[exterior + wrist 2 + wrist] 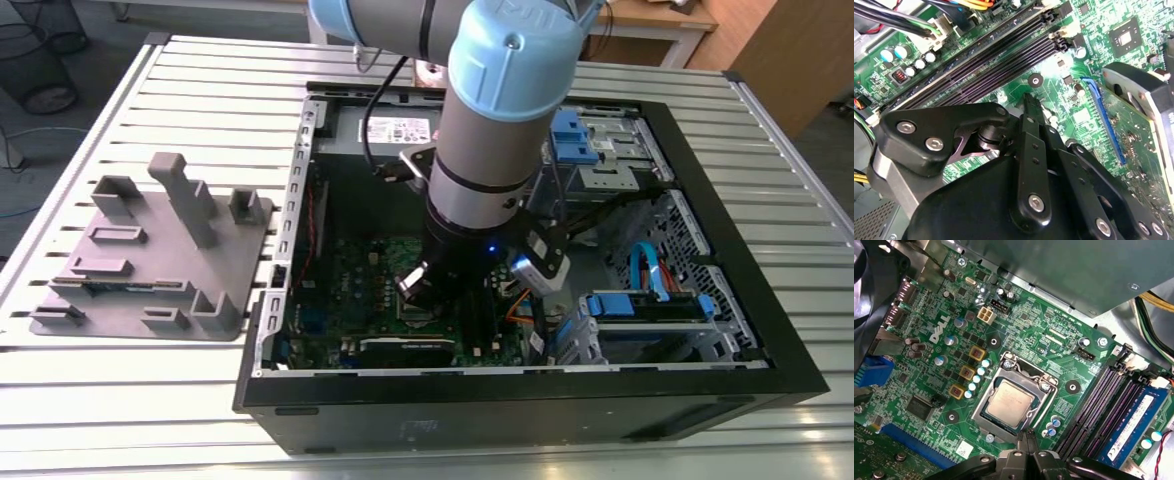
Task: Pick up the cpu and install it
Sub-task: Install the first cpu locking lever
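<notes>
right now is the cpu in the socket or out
In: in the first wrist view the cpu lies flat inside the socket frame on the motherboard.

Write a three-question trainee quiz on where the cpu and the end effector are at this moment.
1. True or false: the cpu lies on the grey tray outside the computer case.
2. Where does the cpu sit? A) in the socket frame on the motherboard; B) between the end effector tips; C) on the table.
3. Fill in: in the first wrist view, the black slots beside the socket are ____ slots.

Key: 1 false; 2 A; 3 memory.
</notes>
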`<control>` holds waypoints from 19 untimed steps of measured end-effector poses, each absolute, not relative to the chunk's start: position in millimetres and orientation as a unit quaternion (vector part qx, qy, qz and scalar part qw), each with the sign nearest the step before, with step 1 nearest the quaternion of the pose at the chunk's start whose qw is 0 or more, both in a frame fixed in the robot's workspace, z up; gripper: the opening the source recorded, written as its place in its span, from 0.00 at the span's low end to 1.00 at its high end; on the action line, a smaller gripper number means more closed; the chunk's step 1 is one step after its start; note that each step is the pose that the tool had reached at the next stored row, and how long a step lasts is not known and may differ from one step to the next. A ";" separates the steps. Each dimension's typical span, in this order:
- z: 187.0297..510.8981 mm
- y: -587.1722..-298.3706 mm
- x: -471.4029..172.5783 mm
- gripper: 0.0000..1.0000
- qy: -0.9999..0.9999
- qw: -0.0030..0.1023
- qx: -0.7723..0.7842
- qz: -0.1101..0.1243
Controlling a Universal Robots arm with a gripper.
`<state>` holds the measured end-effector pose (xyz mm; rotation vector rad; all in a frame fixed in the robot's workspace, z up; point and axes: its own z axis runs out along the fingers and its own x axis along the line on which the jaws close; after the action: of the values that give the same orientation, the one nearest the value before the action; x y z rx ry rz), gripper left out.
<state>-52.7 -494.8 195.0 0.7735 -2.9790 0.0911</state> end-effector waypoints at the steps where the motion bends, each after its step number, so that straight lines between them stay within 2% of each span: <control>1: 195.3 -494.6 -52.7 0.11 -0.967 0.031 0.251 0.030; 19: 200.1 -489.7 -52.9 0.11 -0.967 0.030 0.251 0.030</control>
<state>-52.9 -489.7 200.1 0.7739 -2.9807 0.0912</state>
